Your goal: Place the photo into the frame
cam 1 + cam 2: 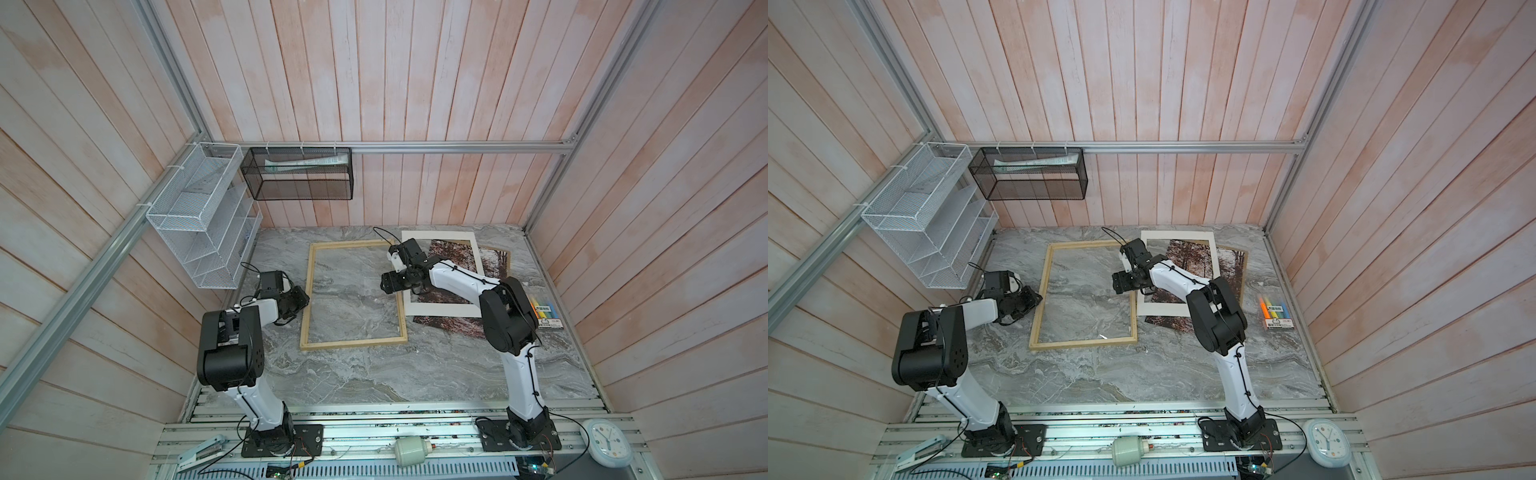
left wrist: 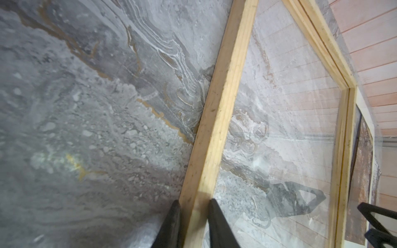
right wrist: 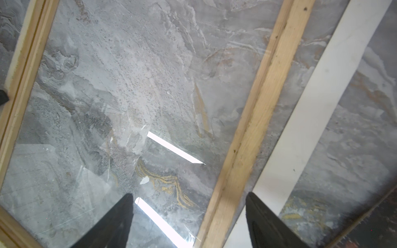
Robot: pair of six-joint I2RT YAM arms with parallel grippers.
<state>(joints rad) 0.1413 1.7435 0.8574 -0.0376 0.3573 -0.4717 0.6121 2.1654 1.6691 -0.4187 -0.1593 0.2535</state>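
The frame (image 1: 353, 344) of pale wood lies flat on the marble table in both top views, with a clear pane in it through which the marble shows. My left gripper (image 1: 302, 302) is shut on its left rail (image 2: 219, 107), one finger (image 2: 171, 225) against each side. My right gripper (image 1: 388, 283) hangs open over the right rail (image 3: 257, 107), and that rail passes between its spread fingers without touching them. The photo (image 1: 496, 262), an autumn forest print, lies right of the frame (image 1: 1084, 343) under a white cardboard mat (image 1: 440, 309), which covers part of it.
A pack of coloured markers (image 1: 546, 313) lies at the table's right edge. A white wire rack (image 1: 199, 216) and a black mesh basket (image 1: 297, 174) hang on the back-left walls. A clock (image 1: 606, 442), a stapler (image 1: 201, 453) and a white cylinder (image 1: 411, 451) sit on the front rail.
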